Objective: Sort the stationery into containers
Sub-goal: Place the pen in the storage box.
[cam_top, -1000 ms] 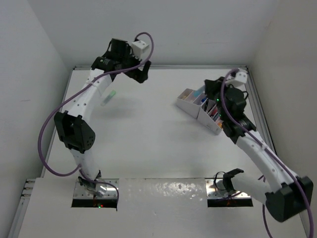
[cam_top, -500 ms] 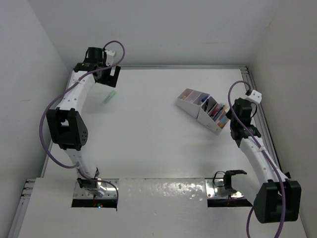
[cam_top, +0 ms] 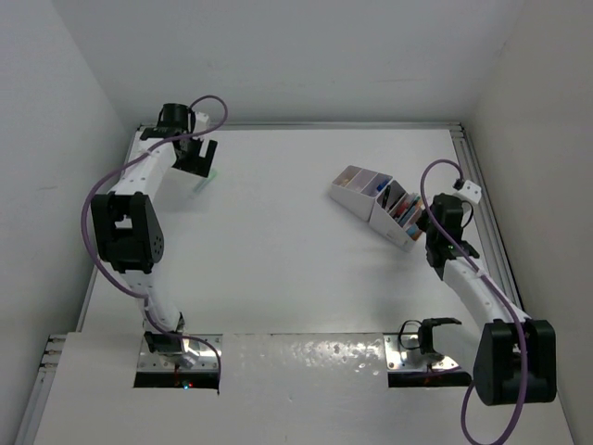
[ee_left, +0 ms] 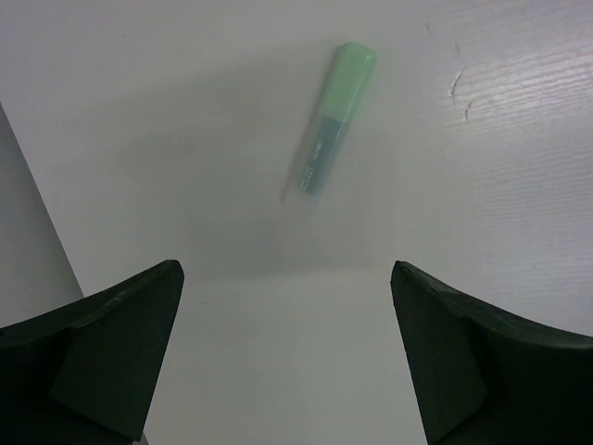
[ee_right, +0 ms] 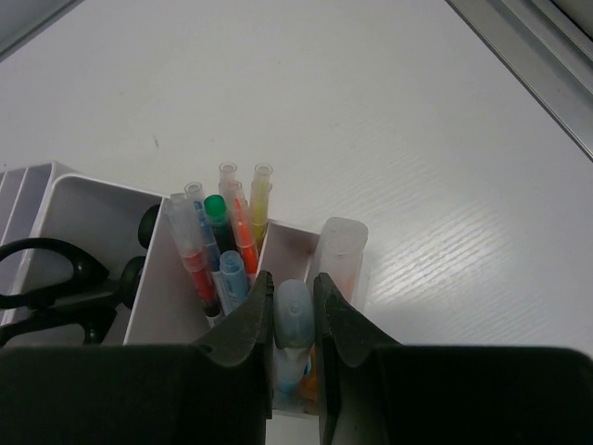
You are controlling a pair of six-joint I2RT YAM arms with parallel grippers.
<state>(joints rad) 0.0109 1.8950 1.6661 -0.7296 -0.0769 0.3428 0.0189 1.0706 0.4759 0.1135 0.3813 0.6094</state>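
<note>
left gripper (ee_left: 285, 278): spread wide, nothing between the black fingers (ee_left: 111, 343); hovering low over the far-left corner of the flat white table (cam_top: 278, 260).
white and pale-lilac plastic desk organiser (cam_top: 357, 190): far-right part of table, row of joined slanted compartments, set diagonally.
pastel green highlighter marker (ee_left: 329, 125): flat on table ahead of left gripper, clear of both fingers, not between them; rounded green end pointing away and slightly right in left wrist view, a bit blurred. Well apart from organiser; in top view only a green sliver showing just beside the gripper.
right gripper (ee_right: 291, 280): nearly closed, only a narrow slit left; poised just above the near end of organiser.
pale blue-capped piece (ee_right: 293, 315): seen through the slit between the right fingers, standing in the end compartment; pinched or merely behind the fingers, cannot tell.
pastel orange highlighter with clear cap (ee_right: 343, 246): upright in the same end compartment, just beside blue-capped piece.
bundle of thin pens and markers (ee_right: 227, 232): upright in the next compartment; red, blue, green-capped, orange and yellow ones, several with clear caps.
black-handled scissors (ee_right: 46, 278): compartment further left in right wrist view, handles up; one pair or two, cannot tell.
purple cables (cam_top: 88, 209): looped along both arms.
aluminium rail (ee_right: 547, 65): along table edge, upper right of right wrist view.
</note>
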